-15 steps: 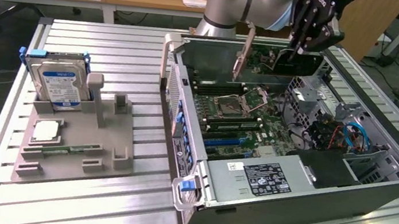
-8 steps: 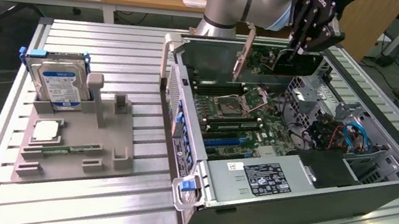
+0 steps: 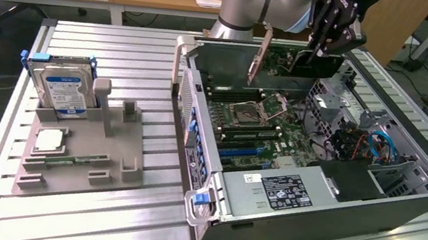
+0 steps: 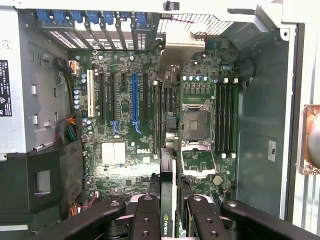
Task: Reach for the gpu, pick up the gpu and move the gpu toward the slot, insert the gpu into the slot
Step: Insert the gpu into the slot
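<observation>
A table of ribbed metal slats (image 3: 93,219) carries two things set side by side and apart: a grey plastic holder (image 3: 57,177) toward the exterior view's left and an open computer case (image 3: 333,226), lying on its side with its inside facing up, toward the right.
</observation>
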Available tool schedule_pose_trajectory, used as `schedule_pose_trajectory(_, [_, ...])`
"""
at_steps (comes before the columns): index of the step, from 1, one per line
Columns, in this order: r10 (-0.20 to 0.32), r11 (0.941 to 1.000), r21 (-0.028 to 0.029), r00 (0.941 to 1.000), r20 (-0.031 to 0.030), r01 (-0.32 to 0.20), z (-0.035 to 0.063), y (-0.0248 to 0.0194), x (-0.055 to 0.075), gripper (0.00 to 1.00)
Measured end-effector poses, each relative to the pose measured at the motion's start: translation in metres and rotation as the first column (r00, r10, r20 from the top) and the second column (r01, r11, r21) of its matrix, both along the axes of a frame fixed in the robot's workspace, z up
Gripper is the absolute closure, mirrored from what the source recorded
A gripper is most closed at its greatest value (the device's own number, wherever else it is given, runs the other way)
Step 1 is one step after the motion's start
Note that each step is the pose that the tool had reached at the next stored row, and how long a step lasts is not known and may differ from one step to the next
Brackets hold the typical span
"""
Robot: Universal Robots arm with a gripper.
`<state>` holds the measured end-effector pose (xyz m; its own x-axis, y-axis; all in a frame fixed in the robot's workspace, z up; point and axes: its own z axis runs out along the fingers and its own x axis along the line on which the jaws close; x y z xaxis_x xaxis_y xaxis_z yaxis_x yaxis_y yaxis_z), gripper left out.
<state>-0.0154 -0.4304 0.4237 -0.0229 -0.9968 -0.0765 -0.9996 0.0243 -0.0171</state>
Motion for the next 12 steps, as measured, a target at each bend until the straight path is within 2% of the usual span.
schedule_pose_trajectory(4, [0.0,1.0,-0.0025,1.0,0.0,0.0,-0.0003,-0.001,0.0,0.75])
schedule_pose_trajectory(12, [0.0,1.0,-0.0026,1.0,-0.0002,0.0,-0.0007,-0.0016,0.0,0.75])
